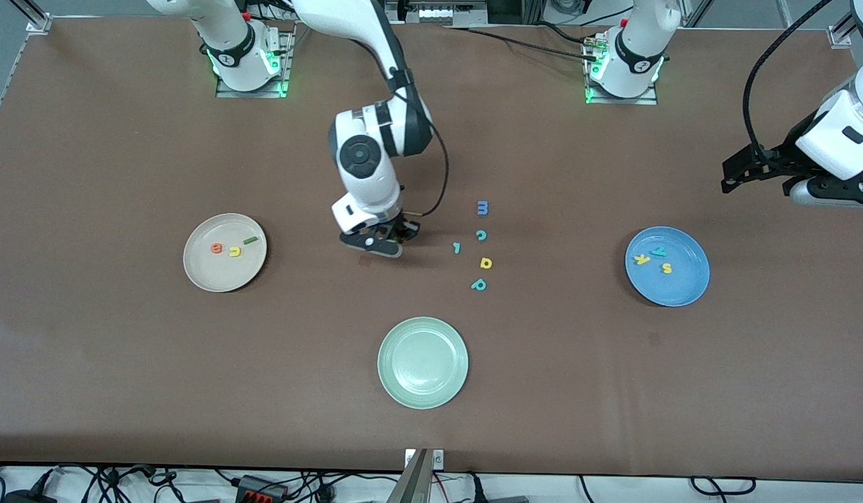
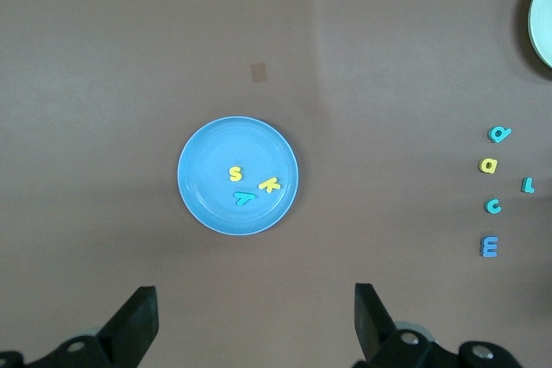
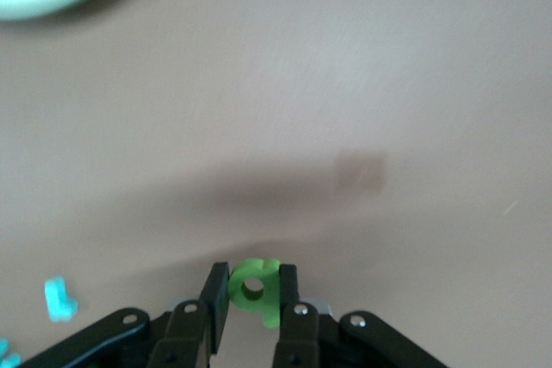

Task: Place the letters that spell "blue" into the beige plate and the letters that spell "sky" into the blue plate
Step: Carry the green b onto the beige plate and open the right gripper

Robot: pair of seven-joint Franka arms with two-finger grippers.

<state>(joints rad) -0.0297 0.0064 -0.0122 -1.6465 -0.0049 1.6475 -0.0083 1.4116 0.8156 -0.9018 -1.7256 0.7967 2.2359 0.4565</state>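
My right gripper [image 1: 395, 239] is shut on the green "b" [image 3: 266, 302], low over bare table between the beige plate [image 1: 221, 278] and the loose letters. In the beige plate lie the orange "e" [image 1: 216, 248], yellow "u" [image 1: 235, 251] and dark green "l" [image 1: 250, 240]. The blue plate [image 1: 685, 288] holds the yellow "k" [image 1: 641, 259], teal "y" [image 1: 658, 251] and yellow "s" [image 1: 666, 267]. My left gripper [image 2: 254, 325] hangs open and empty, high over the left arm's end of the table, beside the blue plate [image 2: 203, 180].
A pale green plate [image 1: 423, 391] sits nearest the front camera at mid-table. Loose letters lie between the right gripper and the blue plate: blue "m" [image 1: 482, 207], teal "c" [image 1: 481, 235], a teal hooked piece [image 1: 457, 247], yellow "a" [image 1: 486, 263], teal "p" [image 1: 479, 284].
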